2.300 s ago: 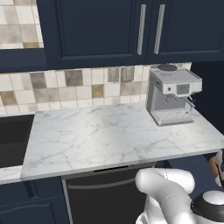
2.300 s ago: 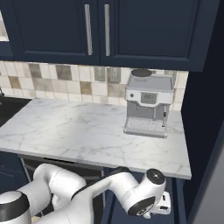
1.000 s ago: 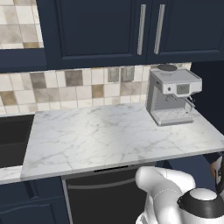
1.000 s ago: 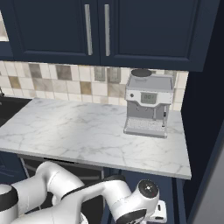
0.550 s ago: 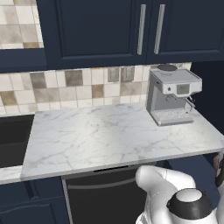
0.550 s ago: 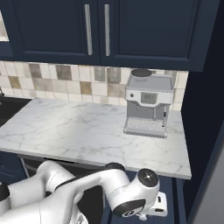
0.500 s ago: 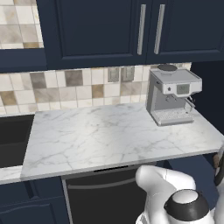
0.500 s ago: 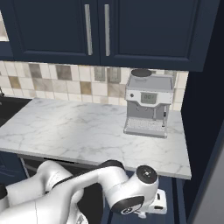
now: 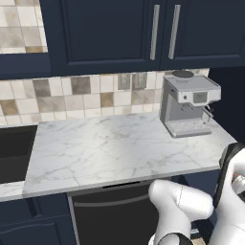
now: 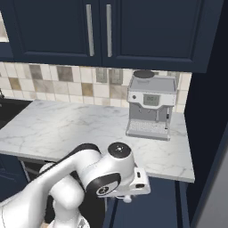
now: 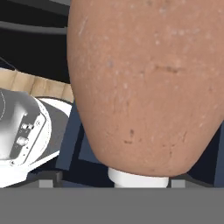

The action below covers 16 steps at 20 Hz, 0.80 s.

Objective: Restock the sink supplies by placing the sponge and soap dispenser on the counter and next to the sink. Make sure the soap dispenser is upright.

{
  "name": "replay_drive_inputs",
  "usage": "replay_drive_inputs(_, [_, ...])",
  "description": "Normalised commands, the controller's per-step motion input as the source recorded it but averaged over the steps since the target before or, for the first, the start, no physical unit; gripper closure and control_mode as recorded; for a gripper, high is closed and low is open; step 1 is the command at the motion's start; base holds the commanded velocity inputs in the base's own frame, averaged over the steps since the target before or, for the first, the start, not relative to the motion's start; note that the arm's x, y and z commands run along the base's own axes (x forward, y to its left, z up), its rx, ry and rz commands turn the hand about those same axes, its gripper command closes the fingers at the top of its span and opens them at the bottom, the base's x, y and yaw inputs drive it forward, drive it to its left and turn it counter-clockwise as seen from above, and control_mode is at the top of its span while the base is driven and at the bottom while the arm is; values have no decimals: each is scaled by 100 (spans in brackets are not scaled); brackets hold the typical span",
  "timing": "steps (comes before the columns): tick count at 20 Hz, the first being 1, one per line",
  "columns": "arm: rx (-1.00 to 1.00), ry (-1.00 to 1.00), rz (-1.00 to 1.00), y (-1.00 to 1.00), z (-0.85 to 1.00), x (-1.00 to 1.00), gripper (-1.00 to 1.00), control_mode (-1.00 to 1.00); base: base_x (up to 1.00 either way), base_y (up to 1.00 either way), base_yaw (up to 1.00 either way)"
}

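Close in, hand view: the soap dispenser (image 11: 148,83) bulks right against the lens, brownish-orange body across most of the picture, its pale pump top (image 11: 138,179) at the bottom edge, so relative to the hand it sits pump-end toward the wrist. We cannot see the fingertips; whether the gripper is clamped on the bottle we cannot tell, though its closeness suggests it is carried.

Change over the last couple of seconds: in the right base view the arm has risen and swung to the left, the big wrist joint now standing in front of the counter (image 10: 67,124) edge, the wrist block no longer tucked low under the overhang to the right. In the left base view the forearm has risen at the far right edge. Base and scene hold steady.

Meaning, as we judge it: a lift out from below, bottle not yet on the counter. It will need turning pump-up before it is set down.

Farther off: bare marble slab, coffee machine (image 9: 189,103) at the right end, sink (image 9: 14,153) at the far left. Tiled wall and dark cabinets behind. Sponge not located.
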Motion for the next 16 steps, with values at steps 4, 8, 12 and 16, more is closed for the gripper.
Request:
replay_drive_inputs(4, [-8,1,14,49,11,8,100,-100,0,0,0])
replay_drive_inputs(8, [-1,3,0,4,0,5,100,-100,0,0,0])
replay_drive_inputs(12, [-1,0,7,26,0,4,100,100,2,15,9])
replay_drive_inputs(16, [0,0,0,0,0,0,100,100,5,54,48])
